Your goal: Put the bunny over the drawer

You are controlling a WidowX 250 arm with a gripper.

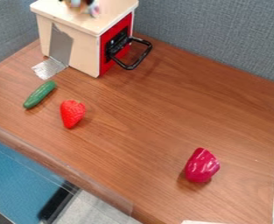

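Observation:
The drawer unit [75, 41] is a light wooden box at the upper left, with a red front facing right and a black handle sticking out from it. On its pale top, cut off by the view's top edge, lies a small blurred toy [83, 6] in brown, black, white and pinkish grey. I cannot tell whether this is the bunny.
On the brown table [139, 131] lie a green cucumber [39, 94] and a red strawberry [72, 113] at the left, and a dark pink pepper [201, 165] at the lower right. Silver tape [49, 68] runs from the box onto the table. Grey walls stand behind.

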